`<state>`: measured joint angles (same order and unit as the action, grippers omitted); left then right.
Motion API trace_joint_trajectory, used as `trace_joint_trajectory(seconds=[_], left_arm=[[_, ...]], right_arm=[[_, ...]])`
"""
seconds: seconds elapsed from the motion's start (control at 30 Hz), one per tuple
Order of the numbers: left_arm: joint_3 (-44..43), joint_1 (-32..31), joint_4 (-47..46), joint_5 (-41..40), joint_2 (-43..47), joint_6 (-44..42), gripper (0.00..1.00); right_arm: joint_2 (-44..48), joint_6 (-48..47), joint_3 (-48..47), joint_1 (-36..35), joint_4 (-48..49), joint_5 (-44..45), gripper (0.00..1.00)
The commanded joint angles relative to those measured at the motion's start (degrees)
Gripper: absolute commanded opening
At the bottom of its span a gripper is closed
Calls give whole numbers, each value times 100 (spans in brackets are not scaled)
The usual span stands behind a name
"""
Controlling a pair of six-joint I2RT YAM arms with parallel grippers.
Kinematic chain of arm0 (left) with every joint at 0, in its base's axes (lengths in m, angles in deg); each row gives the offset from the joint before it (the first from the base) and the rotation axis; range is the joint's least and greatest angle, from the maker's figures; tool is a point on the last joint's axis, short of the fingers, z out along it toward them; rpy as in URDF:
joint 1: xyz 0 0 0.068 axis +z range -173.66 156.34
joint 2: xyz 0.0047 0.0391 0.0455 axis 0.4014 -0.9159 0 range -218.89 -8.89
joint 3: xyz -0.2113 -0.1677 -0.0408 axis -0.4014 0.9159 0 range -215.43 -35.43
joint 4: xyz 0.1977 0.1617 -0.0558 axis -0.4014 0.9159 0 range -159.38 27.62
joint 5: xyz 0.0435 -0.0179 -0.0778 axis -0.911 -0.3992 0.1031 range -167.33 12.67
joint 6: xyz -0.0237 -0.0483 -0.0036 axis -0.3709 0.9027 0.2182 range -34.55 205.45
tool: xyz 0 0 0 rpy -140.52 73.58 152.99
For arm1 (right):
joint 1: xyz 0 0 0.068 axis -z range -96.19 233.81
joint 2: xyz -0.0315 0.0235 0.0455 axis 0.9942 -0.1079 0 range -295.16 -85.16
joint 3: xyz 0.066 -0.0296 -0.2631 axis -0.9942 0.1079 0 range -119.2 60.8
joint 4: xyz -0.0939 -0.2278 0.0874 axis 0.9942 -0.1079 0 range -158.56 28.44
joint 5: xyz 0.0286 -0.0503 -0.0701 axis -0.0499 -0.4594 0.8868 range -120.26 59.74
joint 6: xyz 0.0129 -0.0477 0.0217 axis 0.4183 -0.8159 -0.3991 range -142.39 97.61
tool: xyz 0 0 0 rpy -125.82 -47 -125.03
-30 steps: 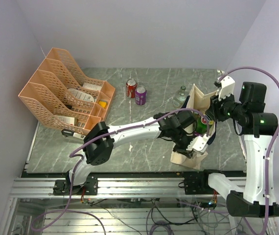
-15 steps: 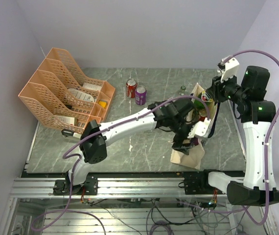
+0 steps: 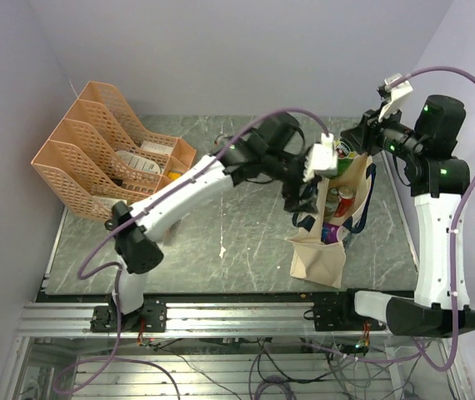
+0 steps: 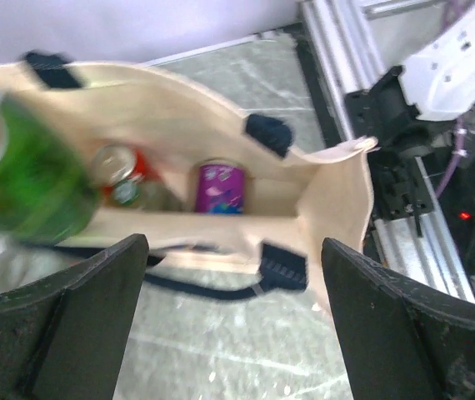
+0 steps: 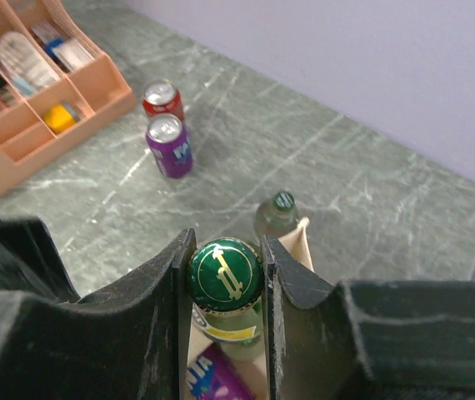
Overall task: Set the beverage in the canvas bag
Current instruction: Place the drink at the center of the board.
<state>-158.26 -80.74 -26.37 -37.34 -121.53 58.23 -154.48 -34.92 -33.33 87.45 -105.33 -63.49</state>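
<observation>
The right fingers (image 5: 164, 310) are clamped on the cap and neck of the green bottle (image 5: 224, 274), holding it upright with its body reaching down into the open mouth of the canvas bag (image 4: 337, 208). The left fingers (image 4: 404, 333) are spread wide with nothing between them, poised beside the bag's opening. Inside the bag lie a red can (image 4: 114, 167) and a purple can (image 4: 218, 188). Just behind the bag, a clear bottle (image 5: 280, 218) stands on the marbled worktop (image 5: 362, 183).
</observation>
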Motion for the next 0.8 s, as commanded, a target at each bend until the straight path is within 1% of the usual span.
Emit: trace_joint_trajectory(seconds=[0.0, 0.07, 0.13, 0.3, 0.4, 0.5, 0.6, 0.67, 0.77], left_arm=[[467, 437, -94, -553, 940, 376, 96], [921, 613, 106, -727, 1361, 156, 95], [1360, 818, 223, -803, 1754, 79, 95], [2311, 1478, 208, -799, 2593, 88, 95], [2749, 1744, 130, -863, 2971, 179, 95], [3089, 1974, 176, -944, 3250, 237, 95], [3457, 2253, -157, -888, 3414, 710, 95], [3735, 2446, -457, -840, 3447, 1043, 95], [4216, 2733, -1037, -1112, 3439, 1532, 94]], right_arm=[[-83, 672, -164, 18, 1593, -787, 0], [-240, 974, -108, -39, 1925, -928, 0], [-446, 1106, -146, -259, 2108, -841, 0], [-930, 861, -267, -1530, 2293, -38, 0], [-1247, 1005, -290, -1927, 2344, 260, 0], [-1457, 907, -108, -2298, 2526, 486, 0], [-1710, 864, 55, -2523, 2643, 545, 0], [-1867, 675, 126, -2677, 2612, 507, 0], [-1940, 408, 472, -2807, 2824, 360, 0]])
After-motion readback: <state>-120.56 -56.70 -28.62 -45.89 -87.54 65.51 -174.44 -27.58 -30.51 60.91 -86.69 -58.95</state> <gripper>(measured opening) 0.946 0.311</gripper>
